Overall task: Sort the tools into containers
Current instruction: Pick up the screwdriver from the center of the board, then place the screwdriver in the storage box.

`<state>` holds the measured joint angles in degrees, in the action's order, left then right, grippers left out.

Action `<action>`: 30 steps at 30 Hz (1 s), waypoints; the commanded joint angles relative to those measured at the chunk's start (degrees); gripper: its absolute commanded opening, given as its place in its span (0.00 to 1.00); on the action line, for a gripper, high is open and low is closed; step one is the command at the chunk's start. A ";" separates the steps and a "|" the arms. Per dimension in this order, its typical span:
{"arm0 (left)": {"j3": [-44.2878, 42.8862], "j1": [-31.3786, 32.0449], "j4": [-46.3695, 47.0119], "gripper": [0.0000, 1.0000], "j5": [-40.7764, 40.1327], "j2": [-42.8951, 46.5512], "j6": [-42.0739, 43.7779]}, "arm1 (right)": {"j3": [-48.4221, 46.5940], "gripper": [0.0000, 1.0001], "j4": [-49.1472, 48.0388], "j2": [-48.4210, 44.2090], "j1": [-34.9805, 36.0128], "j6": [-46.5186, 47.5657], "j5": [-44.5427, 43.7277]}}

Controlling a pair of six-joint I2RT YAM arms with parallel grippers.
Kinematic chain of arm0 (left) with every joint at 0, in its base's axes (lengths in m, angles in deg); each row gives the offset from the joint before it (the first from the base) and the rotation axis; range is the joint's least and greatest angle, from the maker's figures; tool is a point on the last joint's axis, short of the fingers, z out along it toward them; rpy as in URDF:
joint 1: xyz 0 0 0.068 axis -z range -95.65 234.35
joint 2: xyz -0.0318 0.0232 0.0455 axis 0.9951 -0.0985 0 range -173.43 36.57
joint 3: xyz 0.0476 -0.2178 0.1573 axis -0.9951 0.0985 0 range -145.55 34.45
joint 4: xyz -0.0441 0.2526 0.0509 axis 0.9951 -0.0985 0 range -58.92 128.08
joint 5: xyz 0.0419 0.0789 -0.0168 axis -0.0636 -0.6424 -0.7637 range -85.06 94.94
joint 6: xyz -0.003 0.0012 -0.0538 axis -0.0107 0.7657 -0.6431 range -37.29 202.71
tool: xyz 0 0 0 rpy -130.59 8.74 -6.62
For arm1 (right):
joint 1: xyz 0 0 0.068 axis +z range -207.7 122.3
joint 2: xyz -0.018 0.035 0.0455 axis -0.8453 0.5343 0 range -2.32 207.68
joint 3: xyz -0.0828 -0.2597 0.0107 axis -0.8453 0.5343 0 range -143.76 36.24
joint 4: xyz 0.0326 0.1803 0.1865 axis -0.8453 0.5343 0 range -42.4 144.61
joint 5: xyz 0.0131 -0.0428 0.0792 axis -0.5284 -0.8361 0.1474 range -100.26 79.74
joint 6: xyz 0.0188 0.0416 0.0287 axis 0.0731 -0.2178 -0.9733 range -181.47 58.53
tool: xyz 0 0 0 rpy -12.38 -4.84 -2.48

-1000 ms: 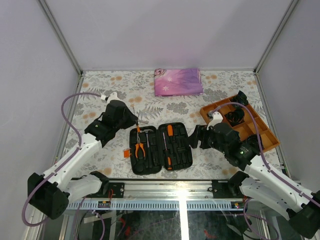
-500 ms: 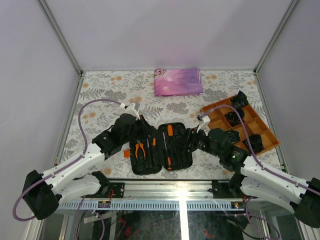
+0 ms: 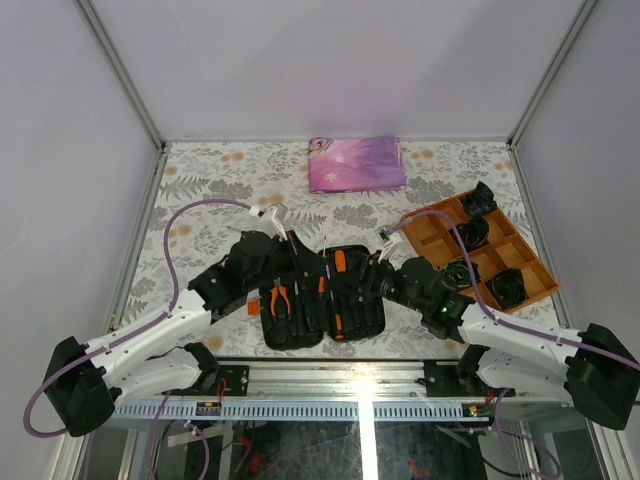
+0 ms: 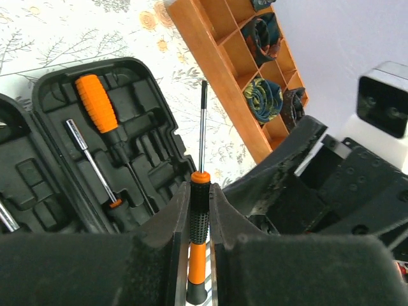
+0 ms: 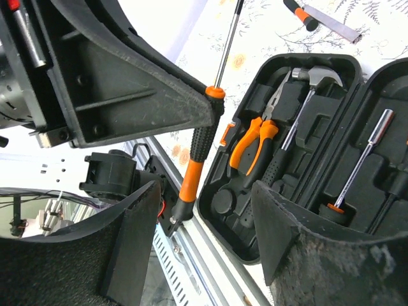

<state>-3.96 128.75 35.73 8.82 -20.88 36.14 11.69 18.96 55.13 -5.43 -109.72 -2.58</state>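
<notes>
Case (image 3: pixel 365 300) lies open between the arms, with free slots (image 4: pixel 150 150) in its right half. Left gripper (image 4: pixel 200 194) is clamped on the screwdriver (image 4: pixel 199 220) handle above the case, and the right gripper (image 5: pixel 204 207) hangs close by, jaws apart. Best, I judge, to hand the screwdriver over to the right gripper, with the right fingers closed on it before the left open.

A folded pink-purple cloth (image 3: pixel 357 163) lay at the table (image 3: pixel 200 190) rear; an orange tray (image 3: pixel 425 228) held black coiled bundles (image 3: pixel 507 287).

Black tool case (image 3: pixel 290 333) (orange latches (image 3: pixel 254 308))
</notes>
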 commanded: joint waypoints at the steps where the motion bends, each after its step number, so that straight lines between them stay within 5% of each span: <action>1: 0.68 1.07 5.53 0.00 0.88 1.03 -1.28 | -0.59 0.64 -8.83 2.66 0.77 -2.56 0.81; 8: 1.97 1.56 6.69 0.00 0.58 1.38 -2.19 | -1.43 0.54 -12.34 6.69 0.77 -3.48 2.04; 19: 2.32 1.58 6.12 0.00 -0.21 1.70 -2.74 | -0.48 0.20 -13.26 7.22 0.79 -4.66 0.60; 30: 1.04 1.57 1.69 0.27 -3.36 3.96 -1.33 | -0.53 0.06 -3.26 2.40 0.75 -2.95 -4.68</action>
<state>-1.80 130.04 38.31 7.94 -18.67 33.65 11.75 12.56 60.15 -5.02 -114.24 -2.86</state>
